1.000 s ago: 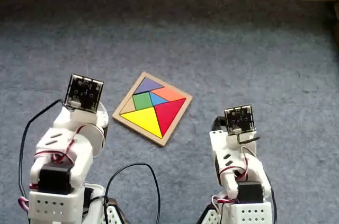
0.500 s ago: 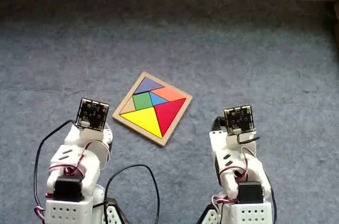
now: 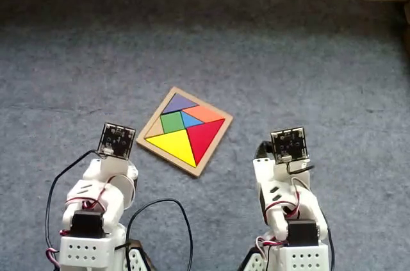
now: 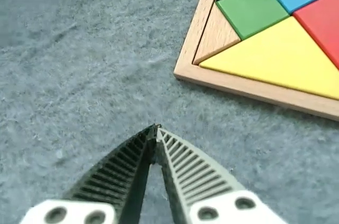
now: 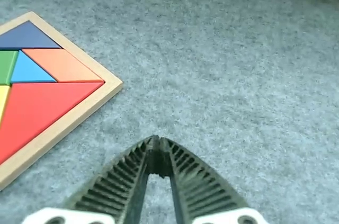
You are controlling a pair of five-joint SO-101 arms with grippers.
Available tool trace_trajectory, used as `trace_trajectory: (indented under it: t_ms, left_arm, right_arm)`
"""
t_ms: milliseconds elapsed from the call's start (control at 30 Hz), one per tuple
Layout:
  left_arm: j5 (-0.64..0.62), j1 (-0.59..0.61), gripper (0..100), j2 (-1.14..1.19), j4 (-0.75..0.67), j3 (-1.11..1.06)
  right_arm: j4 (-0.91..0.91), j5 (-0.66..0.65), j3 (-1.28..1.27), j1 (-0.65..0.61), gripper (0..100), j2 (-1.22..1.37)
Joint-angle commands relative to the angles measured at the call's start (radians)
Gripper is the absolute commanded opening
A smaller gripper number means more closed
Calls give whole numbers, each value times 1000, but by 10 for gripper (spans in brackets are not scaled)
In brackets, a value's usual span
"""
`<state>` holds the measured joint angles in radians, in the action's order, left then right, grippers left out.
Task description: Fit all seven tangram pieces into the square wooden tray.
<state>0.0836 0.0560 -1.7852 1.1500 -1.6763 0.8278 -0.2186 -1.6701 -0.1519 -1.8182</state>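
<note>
**Left arm backs away from a tray that looks full, or one piece short.**

Over the last second the left arm (image 3: 96, 188) drew back toward its base, while the right arm (image 3: 285, 188) held still. Both the left jaws and the right jaws are pressed together on nothing above the grey felt counter (image 3: 307, 59). One square wooden tray (image 4: 254, 87) lies between the two arms, holding six coloured pieces. A seventh pale wood triangle (image 4: 214, 36) may be an unpainted piece or bare floor; I cannot tell.

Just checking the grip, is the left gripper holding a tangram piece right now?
No, the left gripper is shut with nothing between its fingers, over carpet beside the wooden tray.
</note>
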Motion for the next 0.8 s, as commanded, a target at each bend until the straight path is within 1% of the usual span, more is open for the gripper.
trace_trajectory:
  t_ms: [0,100,267,400,500,667,700,767]
  left_arm:
    - [-6,4,5,-30,92,-19]
    - [-6,4,5,-30,123,-19]
    - [-8,4,5,-30,186,-19]
    - [-8,4,5,-30,186,-19]
    - [-8,4,5,-30,186,-19]
    - [-8,4,5,-30,186,-19]
    - [-8,4,5,-30,186,-19]
    - [-8,4,5,-30,186,-19]
  right_arm:
    - [-1,0,-12,-10,9,-18]
    - [-1,0,-13,-35,9,-18]
    - [-28,-6,-99,-153,9,-18]
    - [-4,-2,-130,-150,9,-18]
    - [91,-2,-130,-147,9,-18]
    - [412,-6,-128,-150,9,-18]
    - [437,-6,-128,-147,9,-19]
    - [417,-5,-128,-147,9,-18]
